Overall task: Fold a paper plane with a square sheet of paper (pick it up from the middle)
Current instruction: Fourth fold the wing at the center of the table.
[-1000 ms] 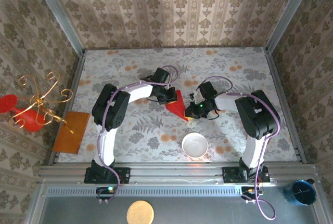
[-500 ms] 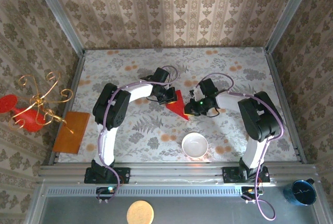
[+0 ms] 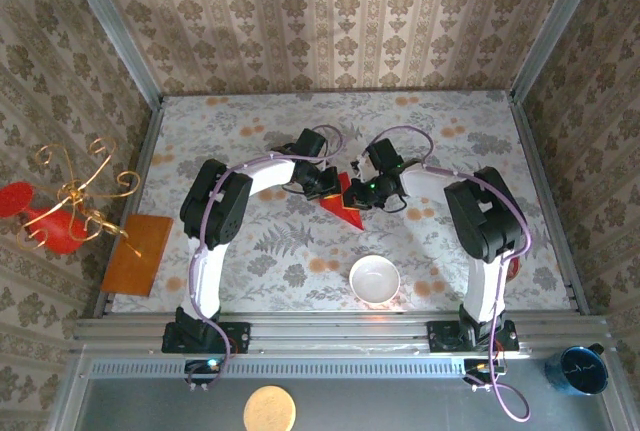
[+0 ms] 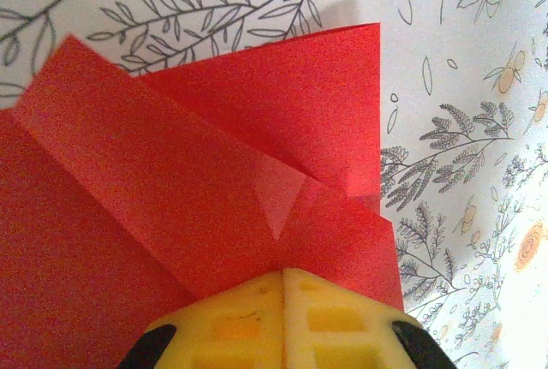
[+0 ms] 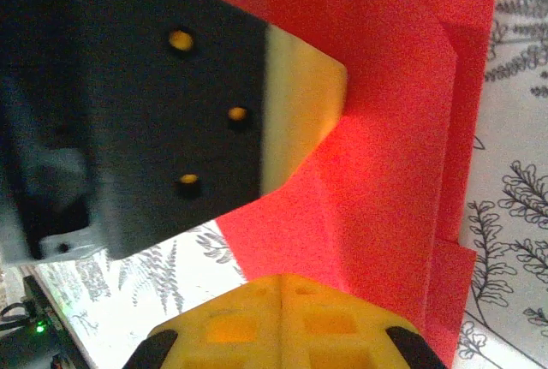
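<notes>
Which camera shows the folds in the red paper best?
The left wrist view: it shows the paper close up, with overlapping flaps and creases plain. The right wrist view shows layered edges too, but part is hidden. The top view gives just a small red wedge.

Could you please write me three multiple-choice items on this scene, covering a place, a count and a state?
1. Where is the white bowl relative to the red paper? A in front, toward the robot; B behind it; C on it.
2. How many grippers pinch the paper? A none; B one; C two.
3. The paper is: A flat, unfolded; B folded in layers; C crumpled.
A: the top view shows the bowl nearer the robot. A: left gripper and right gripper are both shut over it, not pinching it. B: overlapping flaps show.
</notes>
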You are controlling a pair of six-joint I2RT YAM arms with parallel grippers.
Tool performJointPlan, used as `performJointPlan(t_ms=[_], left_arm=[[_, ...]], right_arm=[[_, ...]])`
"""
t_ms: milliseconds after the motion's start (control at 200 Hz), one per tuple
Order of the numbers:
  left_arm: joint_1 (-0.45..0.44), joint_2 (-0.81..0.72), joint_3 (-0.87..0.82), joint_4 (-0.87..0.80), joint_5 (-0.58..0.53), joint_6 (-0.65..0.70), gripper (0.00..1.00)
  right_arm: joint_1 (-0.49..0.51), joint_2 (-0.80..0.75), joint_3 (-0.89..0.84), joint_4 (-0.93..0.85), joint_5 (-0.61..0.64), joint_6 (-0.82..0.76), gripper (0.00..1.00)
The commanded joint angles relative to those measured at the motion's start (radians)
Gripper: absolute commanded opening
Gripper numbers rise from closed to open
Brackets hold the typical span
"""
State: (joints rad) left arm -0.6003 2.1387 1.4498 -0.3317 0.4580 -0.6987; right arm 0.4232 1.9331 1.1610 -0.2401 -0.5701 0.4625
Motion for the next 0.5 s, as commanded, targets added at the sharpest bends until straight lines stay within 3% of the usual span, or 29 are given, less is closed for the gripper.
performJointPlan(t_ms=[0,200,495], left_arm=[[0.005,0.060,-0.006,-0.110,-0.057,0.008,0.08],[0.006,0.067,0.000,-0.168,-0.098,0.004,0.08],[0.010,0.062,-0.028,-0.188,-0.134,-0.008,0.07]], right_arm=[[0.006,0.032,0.026,-0.060,0.032,-0.022,0.06],[0.003,0.053,-0.009,-0.070,0.049,-0.015,0.05],[-0.014,-0.005,-0.157,-0.027,-0.044,0.001,0.05]])
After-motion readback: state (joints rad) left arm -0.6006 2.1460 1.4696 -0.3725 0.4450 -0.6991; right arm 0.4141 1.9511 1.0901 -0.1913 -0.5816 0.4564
